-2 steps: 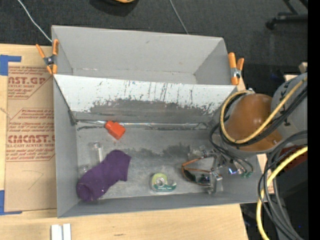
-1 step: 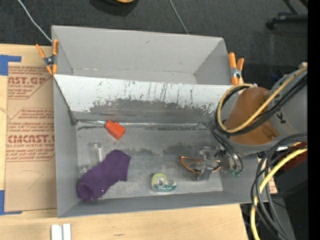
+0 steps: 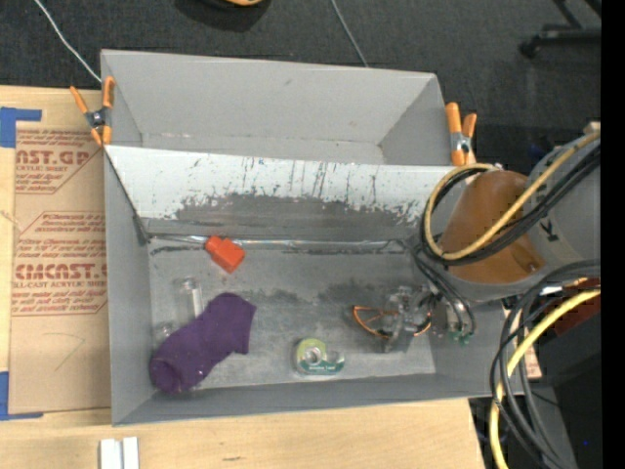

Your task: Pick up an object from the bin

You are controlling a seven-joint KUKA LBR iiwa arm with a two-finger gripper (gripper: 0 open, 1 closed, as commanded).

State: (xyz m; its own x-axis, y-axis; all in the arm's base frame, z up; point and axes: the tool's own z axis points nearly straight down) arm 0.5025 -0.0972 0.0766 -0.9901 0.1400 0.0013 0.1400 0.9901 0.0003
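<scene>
The roll (image 3: 317,357), a small pale ring of tape lying flat on the floor of the bin (image 3: 264,179) close to the near wall, is near the gripper (image 3: 400,328), so I judge it the likeliest pick. The gripper sits low over the right end of the floor, just right of the roll and a little farther back; I cannot tell whether it is open or closed. To do the step well it should move left and slightly nearer, centre over the ring, come straight down and close across the roll's width along the line of the near wall, so that neither side meets that wall. A thin orange-brown loop (image 3: 366,316) just left of the gripper lies on that path; I cannot tell whether it is wiring or a loose thing, so it is worth lifting clear of it first. The right wall and the near right corner crowd the gripper, and the arm's cables hang by that rim, so the way out is up and left. The middle of the floor is bare and gives room. A purple sock (image 3: 203,345) lies in the near left part, well apart from the roll, an orange block (image 3: 225,253) sits at the foot of the far wall, and a small clear piece (image 3: 187,291) rests between those two
</scene>
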